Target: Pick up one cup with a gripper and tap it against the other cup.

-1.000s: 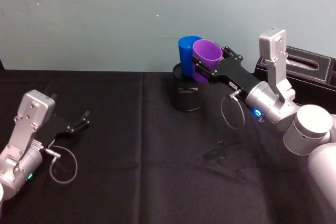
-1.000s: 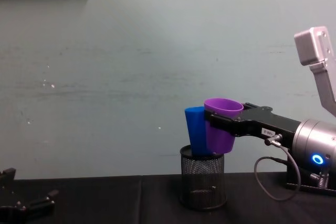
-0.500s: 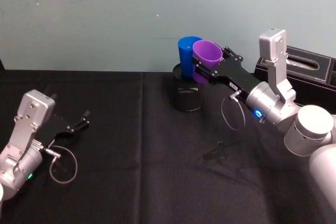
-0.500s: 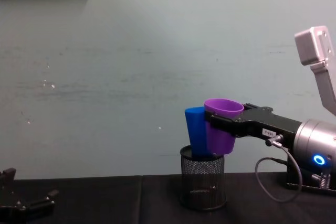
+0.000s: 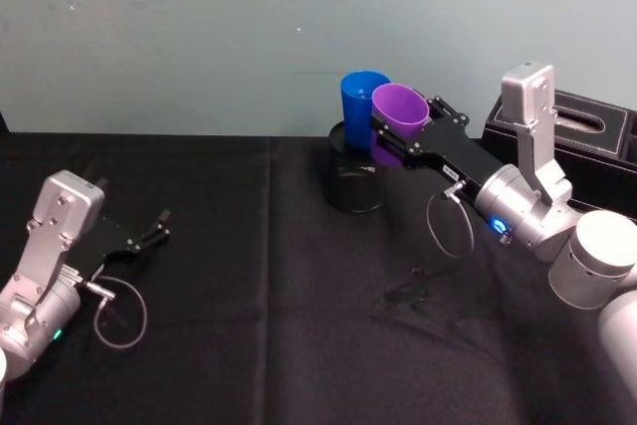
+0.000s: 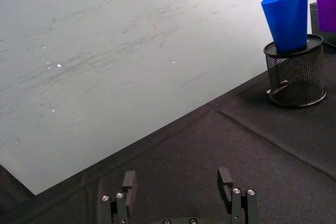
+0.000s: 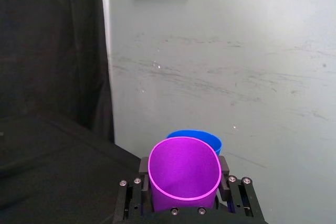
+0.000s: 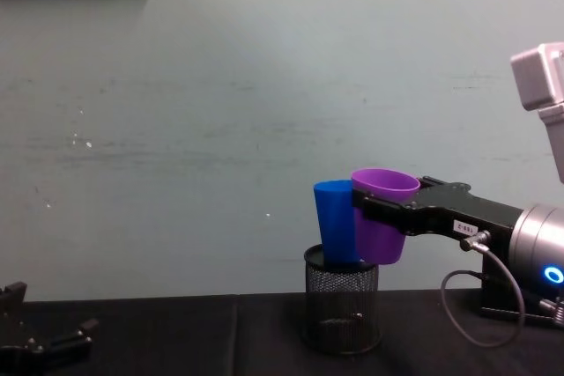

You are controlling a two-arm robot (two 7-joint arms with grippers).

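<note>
Aloft, right gripper (image 5: 406,127) grips purple cup (image 5: 399,106) beside blue cup (image 5: 358,103), label (image 8: 461,227) unreadable

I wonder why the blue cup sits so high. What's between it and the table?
A black mesh holder: the blue cup stands on it, and the holder rests on the black-covered table. The chest view shows it from the side.

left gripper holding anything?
No, the left gripper is open and empty; the purple cup sits in the right gripper.
</note>
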